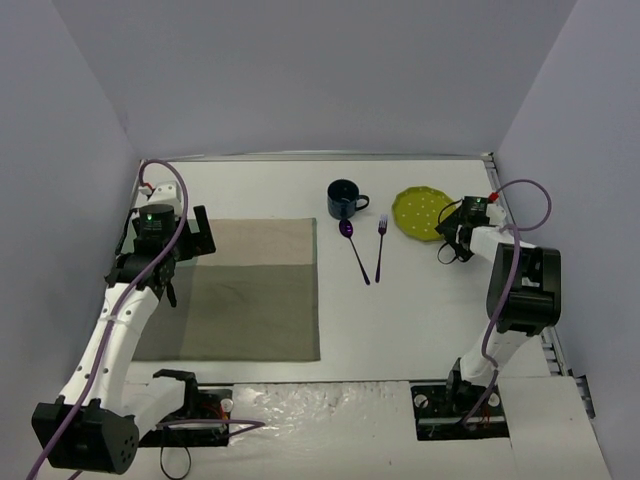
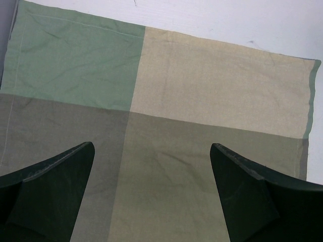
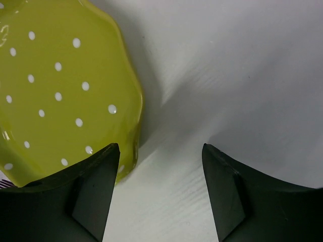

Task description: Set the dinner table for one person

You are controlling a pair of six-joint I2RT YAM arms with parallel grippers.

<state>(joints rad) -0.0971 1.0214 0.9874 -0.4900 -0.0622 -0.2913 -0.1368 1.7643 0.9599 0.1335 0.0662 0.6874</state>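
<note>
The white dinner table [image 1: 420, 310] carries a grey-green patchwork placemat [image 1: 250, 290] on its left half. A dark blue mug [image 1: 344, 199], a purple spoon [image 1: 352, 245], a purple fork [image 1: 381, 248] and a green plate with white dots [image 1: 420, 212] lie at the far middle and right. My left gripper [image 1: 197, 238] is open and empty over the placemat's far left part [image 2: 202, 96]; the gripper [image 2: 151, 166] holds nothing. My right gripper [image 1: 448, 235] is open at the plate's right rim. In the right wrist view the gripper [image 3: 160, 166] has one finger over the plate's edge [image 3: 55, 85] and bare table [image 3: 227, 75] between the fingers.
Grey walls close in the table on the left, far and right sides. The table's metal rim [image 1: 490, 160] runs close behind the plate. The right arm's elbow [image 1: 525, 290] stands near the right edge.
</note>
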